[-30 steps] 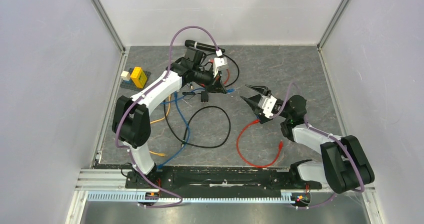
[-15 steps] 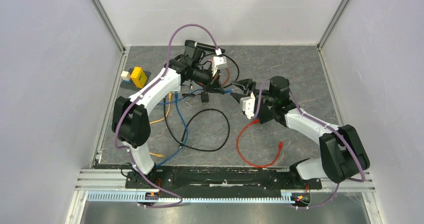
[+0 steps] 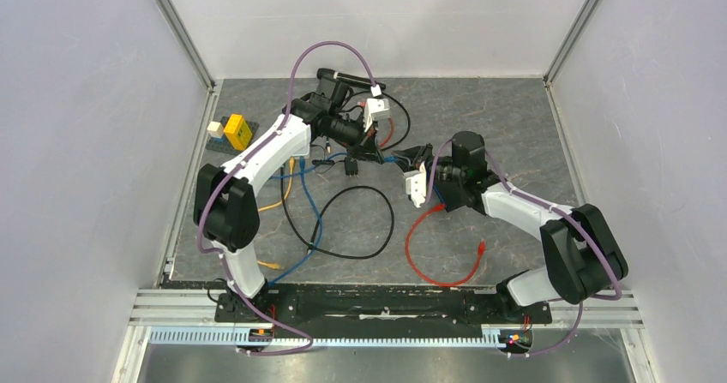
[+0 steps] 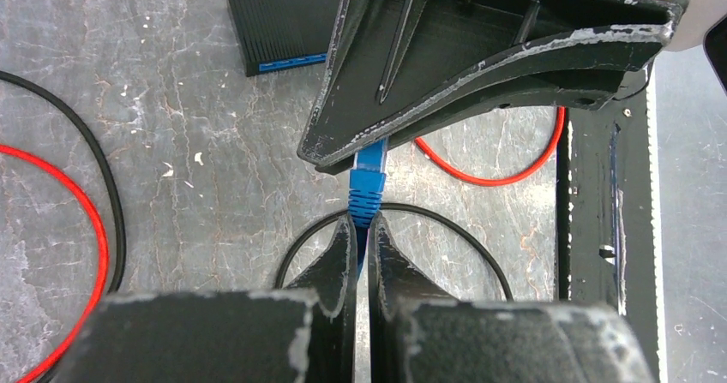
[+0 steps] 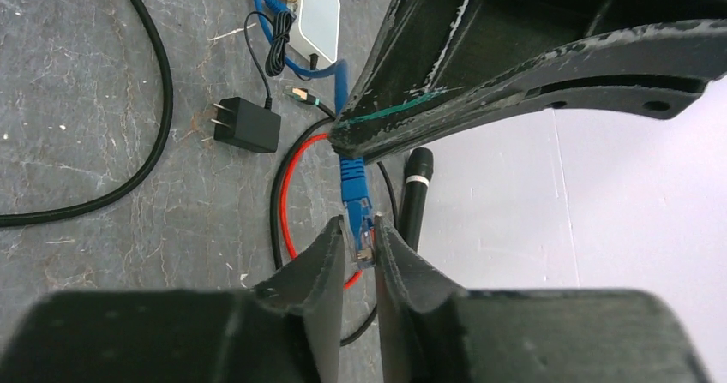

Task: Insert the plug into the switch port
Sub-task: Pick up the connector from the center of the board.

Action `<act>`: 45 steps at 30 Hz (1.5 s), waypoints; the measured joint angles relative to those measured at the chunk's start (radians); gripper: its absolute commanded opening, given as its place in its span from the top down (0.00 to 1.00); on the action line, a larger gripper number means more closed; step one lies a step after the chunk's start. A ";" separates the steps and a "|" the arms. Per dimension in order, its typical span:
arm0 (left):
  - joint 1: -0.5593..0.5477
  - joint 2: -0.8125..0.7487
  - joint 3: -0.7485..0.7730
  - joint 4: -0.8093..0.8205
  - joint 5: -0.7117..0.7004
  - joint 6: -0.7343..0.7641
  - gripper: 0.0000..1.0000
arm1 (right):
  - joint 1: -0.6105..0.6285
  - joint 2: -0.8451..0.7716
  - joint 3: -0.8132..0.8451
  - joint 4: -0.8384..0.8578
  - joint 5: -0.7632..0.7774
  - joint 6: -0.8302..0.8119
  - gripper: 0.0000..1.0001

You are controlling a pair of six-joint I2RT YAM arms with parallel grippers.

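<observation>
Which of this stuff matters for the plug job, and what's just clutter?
Job: blue plug, white switch box, left gripper, right gripper.
Clutter: red cable, black cable, power adapter, microphone, yellow block.

I work in a robotics lab test cell: plain white panels [image 3: 77,143] wall me in on three sides, joined by bare aluminium posts [image 3: 177,27], and my two arms are bolted to a black rail [image 3: 386,302] with a slotted wiring strip [image 3: 343,338] in front of it. The grey mottled tabletop [image 3: 497,117] carries bench clutter rather than household things: a red cable [image 3: 410,250], a blue cable [image 3: 319,216], a black cable [image 3: 393,216], an orange cable [image 3: 273,205] and a small power adapter [image 5: 247,126].
</observation>
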 measured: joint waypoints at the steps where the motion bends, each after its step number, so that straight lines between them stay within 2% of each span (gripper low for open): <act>1: 0.000 0.003 0.000 -0.002 0.001 0.000 0.98 | 0.001 0.000 -0.001 0.005 0.001 0.000 0.95; 3: 0.000 0.010 0.002 -0.005 0.007 0.000 0.94 | 0.002 -0.001 -0.004 0.005 0.001 0.002 1.00; 6: 0.002 0.012 0.005 -0.013 0.011 0.001 0.65 | 0.004 -0.002 -0.006 0.005 -0.001 0.015 1.00; 8: 0.002 0.012 0.010 -0.015 0.006 0.012 0.59 | 0.005 -0.002 -0.006 0.008 -0.006 0.053 1.00; 11: 0.002 0.010 0.011 -0.010 -0.011 0.035 0.54 | 0.009 -0.001 -0.006 0.034 -0.008 0.196 1.00; 16: 0.002 -0.057 -0.066 0.079 -0.093 0.069 0.51 | 0.011 0.011 0.011 0.069 0.032 0.533 1.00; 20: 0.002 -0.187 -0.178 0.216 -0.219 0.099 0.49 | 0.014 0.014 0.028 0.085 0.106 0.805 1.00; 25: 0.002 -0.314 -0.251 0.360 -0.339 0.151 0.49 | 0.018 0.053 0.155 0.014 0.162 1.080 1.00; 34: 0.001 -0.418 -0.375 0.492 -0.405 0.219 0.48 | 0.018 0.082 0.358 -0.223 0.251 1.453 1.00; 39: -0.007 -0.441 -0.467 0.556 -0.406 0.255 0.49 | 0.018 0.096 0.354 -0.292 0.267 1.645 1.00; 45: -0.040 -0.436 -0.481 0.599 -0.406 0.327 0.49 | 0.018 0.102 0.330 -0.297 0.263 1.784 1.00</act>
